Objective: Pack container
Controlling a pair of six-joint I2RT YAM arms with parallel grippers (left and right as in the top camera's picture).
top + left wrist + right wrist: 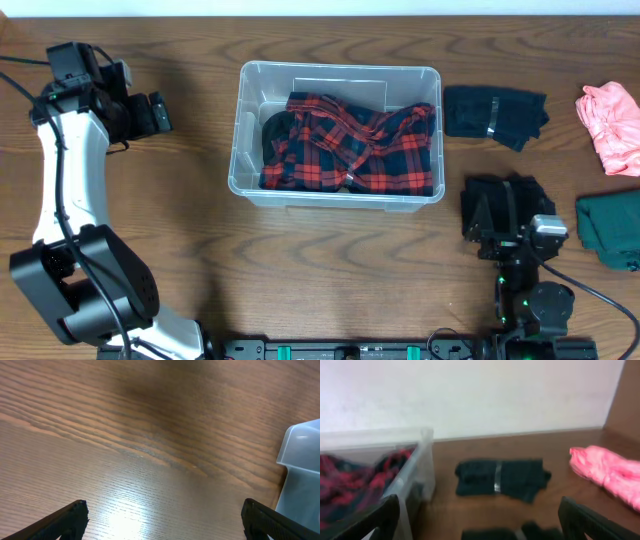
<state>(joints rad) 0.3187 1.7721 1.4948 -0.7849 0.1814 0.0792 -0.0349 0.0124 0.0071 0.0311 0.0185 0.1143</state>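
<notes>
The right gripper at 3 o'clock and the left gripper at 10 o'clock are held spread and empty. The container is set mid-table on brown wood grain, with a plaid shirt inside. A white wall is seen beyond.

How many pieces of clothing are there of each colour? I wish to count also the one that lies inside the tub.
Red and navy plaid shirt, inside the container: 1
Black garments: 2
Pink garment: 1
Teal garment: 1
Total: 5
</notes>
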